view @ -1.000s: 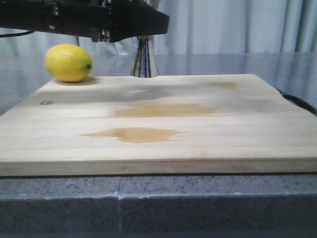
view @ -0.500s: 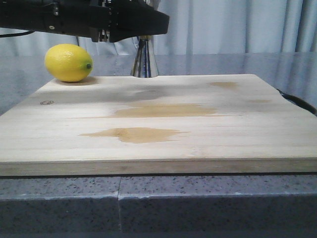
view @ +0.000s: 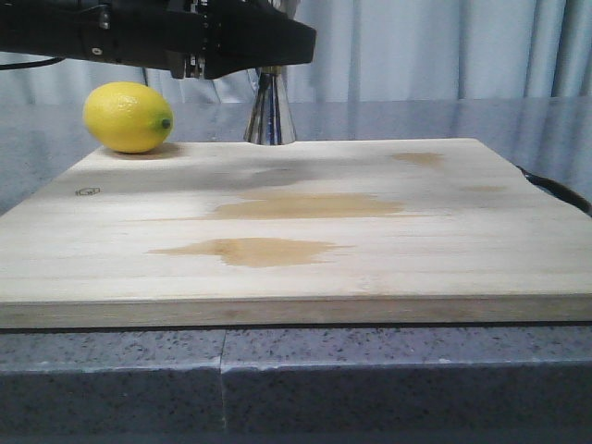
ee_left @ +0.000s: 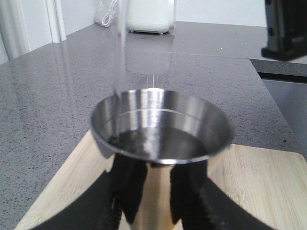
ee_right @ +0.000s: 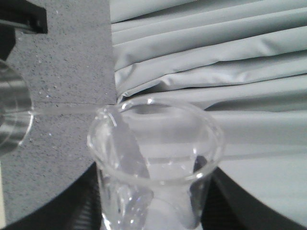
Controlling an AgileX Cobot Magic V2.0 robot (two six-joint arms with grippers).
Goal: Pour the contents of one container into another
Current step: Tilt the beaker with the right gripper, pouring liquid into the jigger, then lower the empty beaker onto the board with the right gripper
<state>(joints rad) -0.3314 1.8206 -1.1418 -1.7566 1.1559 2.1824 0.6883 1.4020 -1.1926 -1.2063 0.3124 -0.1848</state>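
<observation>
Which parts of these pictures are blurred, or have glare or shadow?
Front view: sharp; soft shadow on the board under the arm. Left wrist view: jigger rim clear with bright reflections, the stream a blurred streak. Right wrist view: beaker soft and glary.

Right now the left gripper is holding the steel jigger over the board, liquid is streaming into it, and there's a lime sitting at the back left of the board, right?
Not quite: the fruit is a yellow lemon, not a lime, as the front view shows. The rest stands: the left gripper holds the steel jigger over the board, and the left wrist view shows a thin stream falling into it.
</observation>
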